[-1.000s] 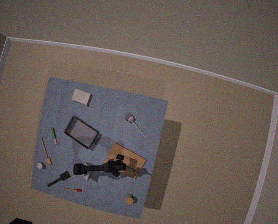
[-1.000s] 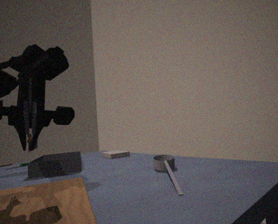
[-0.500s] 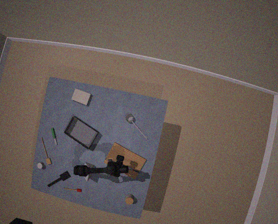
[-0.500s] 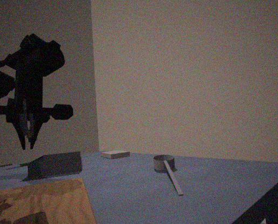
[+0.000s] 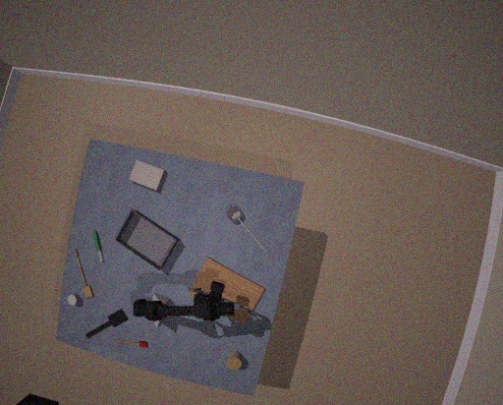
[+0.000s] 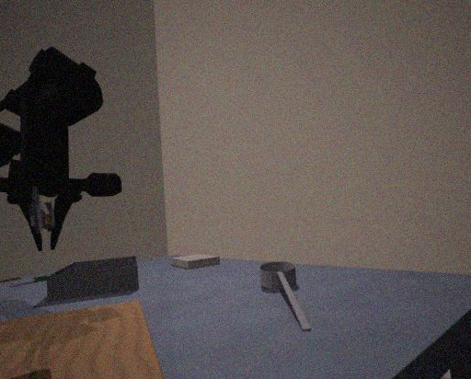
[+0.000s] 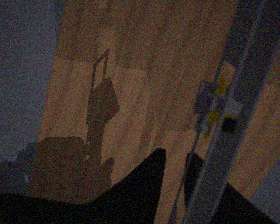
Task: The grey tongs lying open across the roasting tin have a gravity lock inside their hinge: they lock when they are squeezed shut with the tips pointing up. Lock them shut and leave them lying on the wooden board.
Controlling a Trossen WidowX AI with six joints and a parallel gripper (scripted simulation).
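My gripper (image 6: 47, 248) (image 7: 176, 152) is shut on the grey tongs (image 6: 36, 207) (image 7: 251, 55) and holds them in the air, fingers pointing down. In the wrist view a long grey arm of the tongs runs steeply past the right finger, with small yellow and black parts beside it. The tips are not clearly seen, and I cannot tell whether the lock is engaged. The wooden board (image 5: 228, 277) (image 6: 108, 340) (image 7: 141, 30) lies below, with shadows on it. In the top view the arm hides the fingertips. The roasting tin (image 5: 149, 243) (image 6: 94, 281) stands beyond the board, without the tongs.
A round pot (image 5: 236, 214) (image 6: 278, 278) with a long handle and a pale box (image 5: 147, 175) (image 6: 195, 262) stand at the back. A green-handled knife (image 5: 96, 240), a white cup (image 5: 72, 299), a black spatula (image 5: 117, 318), a red-headed tool (image 5: 143, 344) and a wooden cylinder (image 5: 234, 363) lie around.
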